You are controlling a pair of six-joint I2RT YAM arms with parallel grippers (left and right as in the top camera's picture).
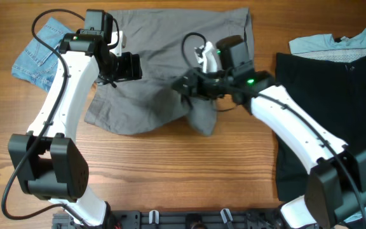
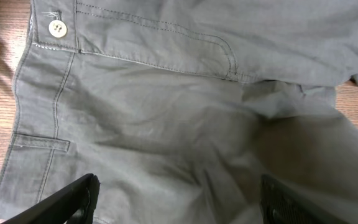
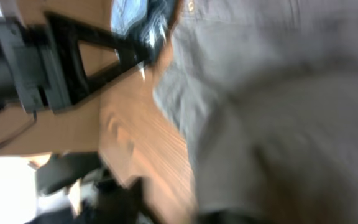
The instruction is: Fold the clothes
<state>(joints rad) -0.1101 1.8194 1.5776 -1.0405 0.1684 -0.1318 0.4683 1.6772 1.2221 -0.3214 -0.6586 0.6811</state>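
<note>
1. We had the shorts (image 1: 164, 38) spread over the top middle of the table (image 1: 170, 165). One lower corner was bunched into a fold near the centre, and both arms hid patches of the cloth.
2. The left gripper (image 1: 129, 67) hung over the shorts' left half. In its wrist view only the tips of its fingers (image 2: 73, 200) showed, cut off by the bottom edge. The jaws stood wide apart, holding nothing, with grey cloth lying below.
3. The right gripper (image 1: 184, 85) sat over the shorts' middle, just a dark lump from above. Its jaws stood about half open, but we could not tell whether they had any cloth.
4. Its wrist view was smeared with blur: grey cloth, wood and a dark arm, nothing sharper.
5. A pale button (image 2: 56, 28) sat on the waistband, its face too small to read.
6. The denim (image 1: 40, 54) lay at the left, partly under the left arm, so we could not tell whether it touched the shorts.
7. The black garment (image 1: 310, 102) lay at the right, partly hidden by the right arm. A pale blue garment (image 1: 342, 41) was cut off at the top right.
</note>
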